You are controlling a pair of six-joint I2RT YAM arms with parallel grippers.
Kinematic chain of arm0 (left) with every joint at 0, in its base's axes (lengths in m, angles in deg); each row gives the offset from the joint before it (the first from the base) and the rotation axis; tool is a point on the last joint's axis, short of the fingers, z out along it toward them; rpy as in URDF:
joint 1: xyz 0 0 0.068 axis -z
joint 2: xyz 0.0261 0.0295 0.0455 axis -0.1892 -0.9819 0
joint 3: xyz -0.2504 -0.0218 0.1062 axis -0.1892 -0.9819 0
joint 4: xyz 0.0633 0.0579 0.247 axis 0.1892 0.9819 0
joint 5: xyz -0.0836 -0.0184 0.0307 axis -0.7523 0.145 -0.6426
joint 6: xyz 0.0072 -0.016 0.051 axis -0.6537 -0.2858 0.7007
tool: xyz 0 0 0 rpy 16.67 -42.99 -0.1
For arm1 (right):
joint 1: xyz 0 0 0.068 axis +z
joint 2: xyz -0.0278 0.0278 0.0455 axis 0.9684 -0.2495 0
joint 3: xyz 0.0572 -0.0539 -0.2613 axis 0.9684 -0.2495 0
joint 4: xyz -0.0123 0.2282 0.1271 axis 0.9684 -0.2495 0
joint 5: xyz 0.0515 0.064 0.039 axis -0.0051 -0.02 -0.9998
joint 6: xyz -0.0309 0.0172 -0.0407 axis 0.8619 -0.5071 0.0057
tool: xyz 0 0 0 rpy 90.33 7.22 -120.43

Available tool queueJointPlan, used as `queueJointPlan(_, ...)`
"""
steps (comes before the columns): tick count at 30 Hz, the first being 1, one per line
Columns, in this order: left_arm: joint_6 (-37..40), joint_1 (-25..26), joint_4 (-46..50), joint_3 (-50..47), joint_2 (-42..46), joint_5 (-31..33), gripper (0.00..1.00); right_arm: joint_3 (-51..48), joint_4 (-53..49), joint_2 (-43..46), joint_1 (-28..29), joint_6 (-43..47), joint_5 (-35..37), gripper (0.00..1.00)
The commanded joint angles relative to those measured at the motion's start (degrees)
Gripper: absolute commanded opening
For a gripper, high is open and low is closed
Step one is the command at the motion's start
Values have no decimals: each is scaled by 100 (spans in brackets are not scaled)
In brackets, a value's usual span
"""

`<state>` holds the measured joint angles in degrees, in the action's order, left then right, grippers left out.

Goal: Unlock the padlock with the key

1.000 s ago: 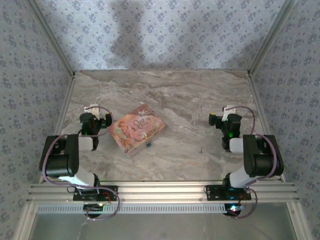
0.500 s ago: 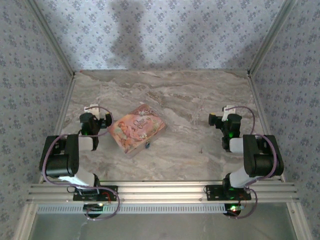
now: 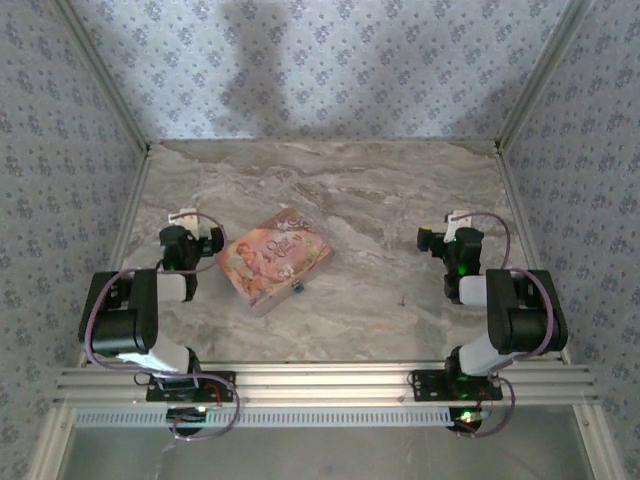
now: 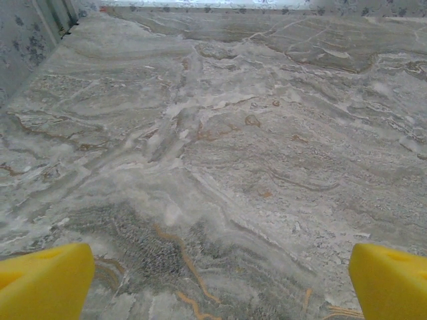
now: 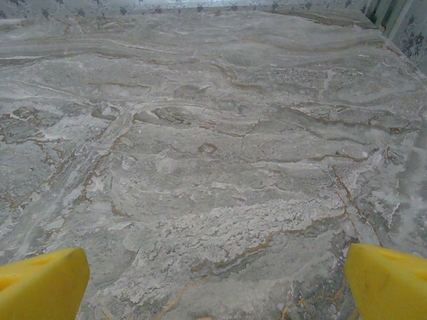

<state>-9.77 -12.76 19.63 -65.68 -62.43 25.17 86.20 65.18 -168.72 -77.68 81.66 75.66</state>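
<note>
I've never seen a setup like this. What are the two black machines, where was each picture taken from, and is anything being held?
They are two robot arms bolted at the near edge of a marble table: the left arm and the right arm. The wide picture comes from a camera above and behind them. The two close-ups come from cameras on the wrists; the yellow corners are each tool's own fingertips. The left tool and the right tool are both open and hold nothing. On the table lie a pink pictured box and, right beside its near edge, a tiny blue padlock.
</note>
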Motion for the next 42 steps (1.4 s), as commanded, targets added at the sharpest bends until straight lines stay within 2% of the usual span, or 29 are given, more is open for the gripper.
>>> queueJointPlan(1, -50, 96, 185, -121, 654, 292, 98, 220, -462, 306, -97, -111, 197, 100)
queueJointPlan(6, -177, 167, 1169, 100, 1468, 459, 98, 503, -1400, 937, -61, -142, 439, 100)
queueJointPlan(9, -712, 176, 2184, 540, 1927, 461, 98, 790, -2198, 1511, -26, -403, 494, 100)
queueJointPlan(13, -1661, 217, 3651, 1319, 2295, 250, 98, 1434, -3859, 2089, 105, -1151, 512, 100)
queueJointPlan(17, -2105, 618, 4601, 1824, 2503, 98, 98, 1983, -5331, 2453, 261, -1907, 313, 100)
queueJointPlan(22, -2559, 1339, 5113, 1961, 2797, -15, 98, 2324, -6743, 2856, 592, -2448, 9, 97)
queueJointPlan(24, -2785, 1697, 5169, 1911, 2889, 19, 98, 2350, -7185, 2985, 877, -2471, 30, 92)
queueJointPlan(31, -3762, 3034, 4400, 1413, 2848, 223, 98, 2155, -8468, 3071, 2261, -2670, 217, 78)
queueJointPlan(35, -3840, 3616, 4159, 1416, 2612, 548, 98, 1658, -8428, 2985, 2896, -3026, 440, 71)
queueJointPlan(42, -3836, 3999, 3973, 1590, 2115, 613, 98, 1324, -8063, 2309, 3428, -3787, 670, 62)
